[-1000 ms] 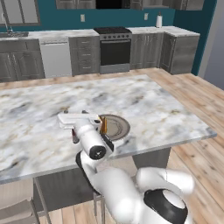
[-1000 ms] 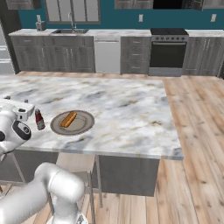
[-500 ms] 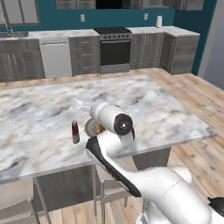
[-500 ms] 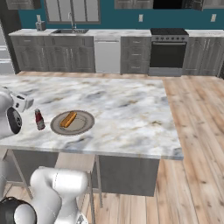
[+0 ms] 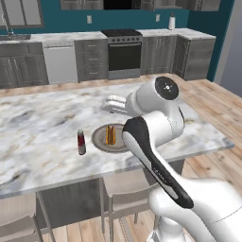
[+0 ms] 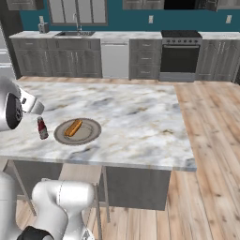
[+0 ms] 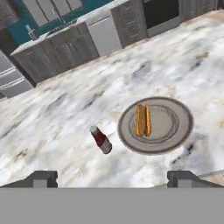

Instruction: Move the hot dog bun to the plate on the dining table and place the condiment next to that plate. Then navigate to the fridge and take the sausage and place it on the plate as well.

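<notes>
Wrapping table steps: hot dog bun [image 7: 143, 120] sits on plate [image 7: 180, 131], condiment [image 7: 101, 140] at its 9 o'clock, gripper [image 7: 112, 178] released wide and empty, so we judge fridge next.

Teal walls [image 6: 140, 19], grey cabinets [image 6: 56, 63], wooden floor [image 6: 211, 140]

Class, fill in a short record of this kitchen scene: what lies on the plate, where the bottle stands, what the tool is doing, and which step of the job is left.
plate: on the dining table
bun: lying on the plate
bottle: upright on the table beside the plate, apart from it
tool: open, holding nothing, above the table
step left: fetch the sausage from the fridge
</notes>
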You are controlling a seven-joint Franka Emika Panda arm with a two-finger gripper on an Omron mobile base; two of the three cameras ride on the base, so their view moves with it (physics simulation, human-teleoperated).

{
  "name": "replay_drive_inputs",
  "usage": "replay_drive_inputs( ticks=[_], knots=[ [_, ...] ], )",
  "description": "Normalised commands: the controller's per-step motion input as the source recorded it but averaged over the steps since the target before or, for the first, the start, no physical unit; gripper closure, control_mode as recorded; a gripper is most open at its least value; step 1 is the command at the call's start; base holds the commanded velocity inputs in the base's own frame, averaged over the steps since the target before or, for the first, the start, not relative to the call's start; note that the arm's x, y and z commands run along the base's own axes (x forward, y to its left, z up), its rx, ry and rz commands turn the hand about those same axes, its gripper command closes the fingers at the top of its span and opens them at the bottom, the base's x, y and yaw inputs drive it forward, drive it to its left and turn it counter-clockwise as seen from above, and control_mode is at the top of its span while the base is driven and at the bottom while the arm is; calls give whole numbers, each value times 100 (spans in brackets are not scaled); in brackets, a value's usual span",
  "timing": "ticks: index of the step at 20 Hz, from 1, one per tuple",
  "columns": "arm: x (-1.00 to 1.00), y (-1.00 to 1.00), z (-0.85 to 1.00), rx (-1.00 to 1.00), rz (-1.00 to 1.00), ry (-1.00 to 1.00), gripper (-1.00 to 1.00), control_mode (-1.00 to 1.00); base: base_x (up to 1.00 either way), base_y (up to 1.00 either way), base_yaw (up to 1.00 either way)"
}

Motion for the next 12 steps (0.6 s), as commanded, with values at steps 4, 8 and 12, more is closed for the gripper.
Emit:
replay_drive_inputs(
  ticks=[4, 8, 12],
  knots=[
    [-44, -46, -45, -29, 0, 41, -100, -100, 0, 0, 0],
    [-30, -39, -67, -33, 0, 35, -100, -100, 0, 0, 0],
    [-23, -32, -90, -36, 0, 30, -100, -100, 0, 0, 0]
  ],
)
